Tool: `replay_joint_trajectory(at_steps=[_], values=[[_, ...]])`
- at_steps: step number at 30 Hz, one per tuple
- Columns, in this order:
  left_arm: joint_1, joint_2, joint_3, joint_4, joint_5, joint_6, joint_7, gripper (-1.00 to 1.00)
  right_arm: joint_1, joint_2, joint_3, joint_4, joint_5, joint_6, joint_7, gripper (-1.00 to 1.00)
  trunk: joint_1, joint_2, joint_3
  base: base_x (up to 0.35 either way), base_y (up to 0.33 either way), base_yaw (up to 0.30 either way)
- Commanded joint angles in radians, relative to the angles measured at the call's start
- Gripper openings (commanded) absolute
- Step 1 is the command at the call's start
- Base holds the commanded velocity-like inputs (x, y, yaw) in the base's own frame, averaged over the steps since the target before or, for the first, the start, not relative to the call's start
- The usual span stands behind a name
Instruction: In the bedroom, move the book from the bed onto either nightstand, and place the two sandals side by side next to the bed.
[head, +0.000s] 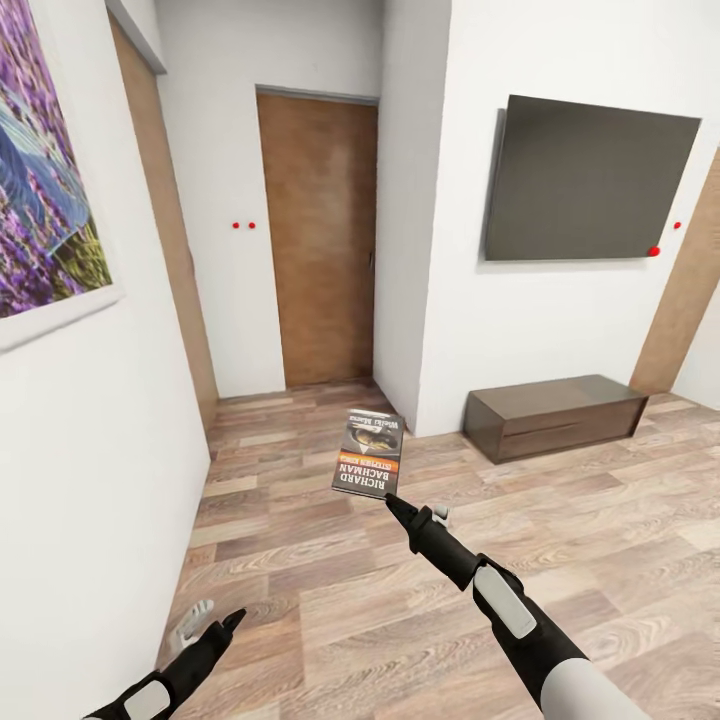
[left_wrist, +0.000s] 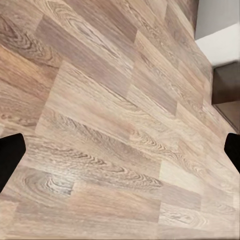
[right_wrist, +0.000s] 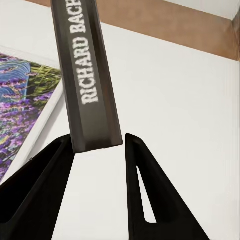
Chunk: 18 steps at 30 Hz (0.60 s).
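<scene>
Across the bedroom (head: 560, 330), white walls and a wood-plank floor (head: 330, 560) took up most of the head view, with a closed brown door (head: 320, 240) ahead, a dark screen (head: 590, 180) on the wall to the right, and a long low bench (head: 555, 412) beneath it, its drawer fronts shut so that nothing could be said of any contents. A purple lavender picture (head: 40, 170) hung on the near wall at the left. The right gripper (head: 392, 500) was stretched forward over the floor with the book (head: 368, 452) carried upright at its tip, clear of everything around it; in the right wrist view the book's spine (right_wrist: 87, 75) stood between the two fingers (right_wrist: 45, 180), pinched at its lower corner only, the jaws nearly closed on it. The left gripper (head: 225, 625) hung low near the wall, and the left wrist view showed its fingertips (left_wrist: 11, 152) set wide apart over bare planks, holding nothing. Bed, nightstands and sandals were elsewhere, so the step in hand looked like the carry toward a nightstand. Because the hold was by one corner, doing it well would probably mean turning the base slowly, keeping the arm level and the book away from the wall, then lowering it flat onto the nightstand top before letting go.
</scene>
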<state>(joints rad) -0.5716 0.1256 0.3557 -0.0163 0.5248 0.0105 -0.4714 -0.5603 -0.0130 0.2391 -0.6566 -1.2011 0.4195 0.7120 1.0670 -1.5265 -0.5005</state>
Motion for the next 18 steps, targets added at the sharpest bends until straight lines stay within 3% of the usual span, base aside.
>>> replay_joint_trajectory(at_steps=[1,18], values=[[-0.001,0.000,0.008,0.001,-0.003,0.001,-0.004,1.00,-0.001,-0.001,0.003,0.000,-0.014,0.007,0.000,-1.00,0.000,-0.001,-0.001,0.143,0.000,-0.184],[-0.001,0.000,0.008,0.001,-0.003,0.002,-0.004,1.00,-0.001,-0.001,0.003,0.000,-0.015,0.007,0.000,-1.00,0.000,-0.001,-0.001,0.143,0.000,-0.180]])
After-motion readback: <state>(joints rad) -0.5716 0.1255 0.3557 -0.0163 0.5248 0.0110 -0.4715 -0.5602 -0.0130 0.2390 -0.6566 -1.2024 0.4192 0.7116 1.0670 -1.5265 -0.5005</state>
